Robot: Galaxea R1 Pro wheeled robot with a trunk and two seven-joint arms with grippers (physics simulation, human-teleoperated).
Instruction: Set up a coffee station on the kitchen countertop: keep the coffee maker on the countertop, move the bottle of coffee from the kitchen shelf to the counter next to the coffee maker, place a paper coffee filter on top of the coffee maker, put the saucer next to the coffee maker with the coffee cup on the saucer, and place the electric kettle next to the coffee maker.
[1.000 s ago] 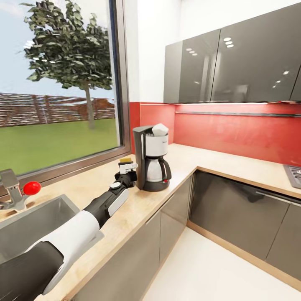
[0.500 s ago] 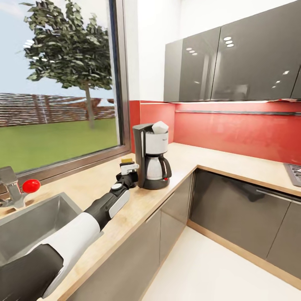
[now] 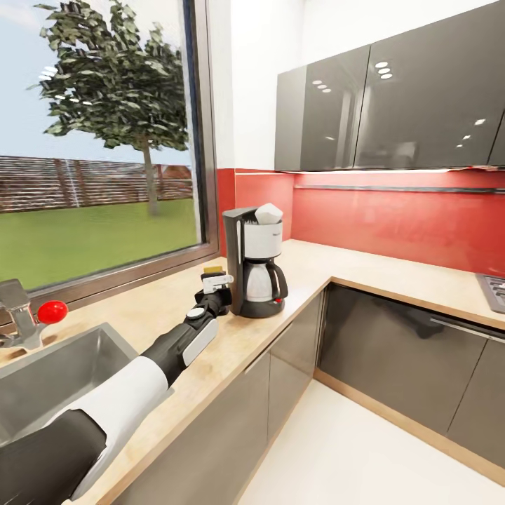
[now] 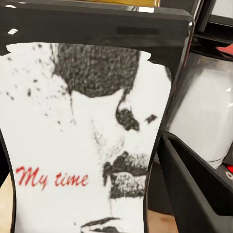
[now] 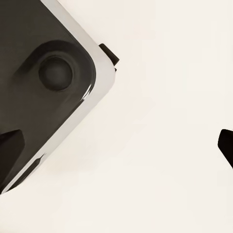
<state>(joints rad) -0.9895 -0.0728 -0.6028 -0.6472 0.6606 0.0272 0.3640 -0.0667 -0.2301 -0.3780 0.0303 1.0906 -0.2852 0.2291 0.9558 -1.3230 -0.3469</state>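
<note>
Where the long light-wood surface (image 3: 168,308) bends under the red backsplash (image 3: 393,217) and grey wall cabinets (image 3: 393,105), the tall black coffee maker (image 3: 255,265) stands, a white paper cone filter (image 3: 268,213) on top. Just beside it, the left jaws (image 3: 214,282) grip the small yellow-lidded dark coffee jar (image 4: 82,126). I cannot tell how the right jaws stand.

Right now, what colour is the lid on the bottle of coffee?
Yellow. The lid shows best in the head view, just above the left tool, beside the coffee maker.
</note>
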